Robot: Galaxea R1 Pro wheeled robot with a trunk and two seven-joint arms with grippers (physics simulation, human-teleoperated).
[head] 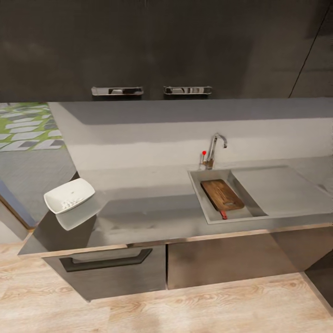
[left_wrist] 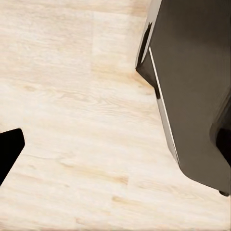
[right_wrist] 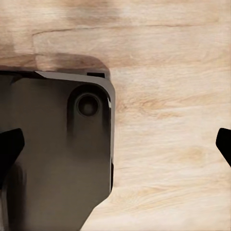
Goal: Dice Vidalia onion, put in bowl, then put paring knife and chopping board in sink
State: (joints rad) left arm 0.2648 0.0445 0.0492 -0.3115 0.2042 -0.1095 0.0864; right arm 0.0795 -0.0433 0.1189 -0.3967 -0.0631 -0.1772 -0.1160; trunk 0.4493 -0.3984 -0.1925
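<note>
Right wrist view first: the right pincer (right_wrist: 115, 144) hangs over pale wood-plank floor (right_wrist: 168, 96), its two black fingertips (right_wrist: 9, 144) sitting at opposite edges of the picture with a wide gap and nothing between them, so it is released. Beside it over the floor sits a dark rounded-corner block of the robot's base (right_wrist: 57, 159) with a round recess in it.

Over to the left wrist view: one black fingertip (left_wrist: 9, 149) of the left pincer pokes in at the edge above the same pale planks; the other finger is at the opposite edge, wide apart from it, so this pincer is released too. A dark robot body panel (left_wrist: 192, 86) with a light edge strip stands beside it.

Now the head view, out to the kitchen. The long glossy dark grey table (head: 148, 208) runs across, and set into it is the rectangular grey steel sink (head: 199, 194) with its curved chrome tap (head: 215, 148) and red-tipped lever. Inside the basin lies the dark brown wooden chopping board (head: 221, 194), tilted, and the red handle of the paring knife (head: 224, 214) peeks out from its near edge. Well apart, at the table's left corner, sits the white squarish bowl (head: 69, 194) holding tiny white diced onion (head: 68, 203) cubes.
</note>
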